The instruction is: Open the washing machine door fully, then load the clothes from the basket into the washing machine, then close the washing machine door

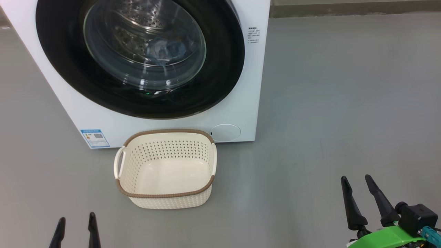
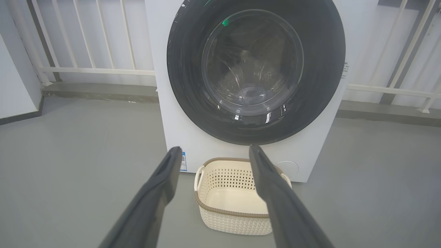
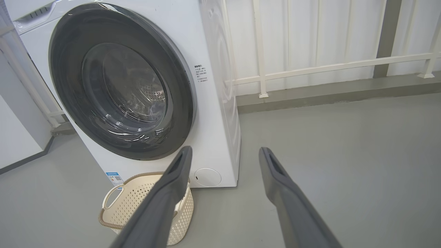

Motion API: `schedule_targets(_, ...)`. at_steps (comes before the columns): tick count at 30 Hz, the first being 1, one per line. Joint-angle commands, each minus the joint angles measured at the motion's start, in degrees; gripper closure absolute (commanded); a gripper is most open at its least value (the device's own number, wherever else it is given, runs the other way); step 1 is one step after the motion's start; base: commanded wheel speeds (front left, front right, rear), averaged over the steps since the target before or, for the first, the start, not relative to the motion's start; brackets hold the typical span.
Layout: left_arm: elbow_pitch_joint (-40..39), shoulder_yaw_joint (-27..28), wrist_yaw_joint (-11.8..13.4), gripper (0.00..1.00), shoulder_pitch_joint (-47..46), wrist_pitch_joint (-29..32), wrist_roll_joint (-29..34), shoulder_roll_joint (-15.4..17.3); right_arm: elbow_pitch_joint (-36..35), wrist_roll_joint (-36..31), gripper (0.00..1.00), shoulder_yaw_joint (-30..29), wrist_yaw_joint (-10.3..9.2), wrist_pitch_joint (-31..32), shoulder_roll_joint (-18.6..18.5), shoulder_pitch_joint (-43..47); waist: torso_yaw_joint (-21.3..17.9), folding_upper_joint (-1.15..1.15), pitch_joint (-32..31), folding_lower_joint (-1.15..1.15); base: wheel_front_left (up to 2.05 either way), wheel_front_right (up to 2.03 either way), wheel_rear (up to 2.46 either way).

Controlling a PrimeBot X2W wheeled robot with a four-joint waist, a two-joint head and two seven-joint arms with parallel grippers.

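The washing machine stands ahead with its door shut flat against the front. Through the glass I see the clothes, a bluish heap low in the steel drum, dim in the left wrist view. The basket sits on the floor just before the machine, with nothing in it. My left gripper is open, low at the near left of the basket. My right gripper is open too, well to the basket's right. Both hang apart from everything.
Grey floor spreads to the right of the machine. A white railing on a low grey kerb runs behind it. A white panel stands at the far left. A round white flap sits at the machine's lower right.
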Motion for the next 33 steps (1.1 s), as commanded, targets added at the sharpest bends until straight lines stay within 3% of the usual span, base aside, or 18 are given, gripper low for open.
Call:
schedule_targets(1,-1.5,1.6,-0.3,0.00,-0.8,-0.4,0.9,0.7,-1.3,-0.6,0.00,1.4,-0.06,-0.3,-0.5,-0.4,0.1,0.00,-0.1,0.00,0.00,0.00,0.00)
schedule_targets(27,-1.3,0.5,-1.6,0.00,-1.4,-0.4,0.7,0.7,-1.1,-0.8,0.00,1.5,-0.06,-0.3,-0.4,-0.7,0.8,0.00,0.2,0.00,0.00,0.00,0.00)
schedule_targets(28,0.1,-1.2,-1.6,1.00,0.0,0.0,0.1,0.0,0.3,-0.1,1.00,0.0,0.00,0.0,0.0,0.0,0.8,0.00,0.2,0.00,0.00,0.00,0.00)
schedule_targets(33,2.4,-1.3,-1.8,1.00,-0.4,0.5,-1.0,-0.8,2.6,1.2,1.00,-0.1,0.00,0.4,0.5,0.1,0.8,0.00,0.2,0.00,0.00,0.00,0.00)
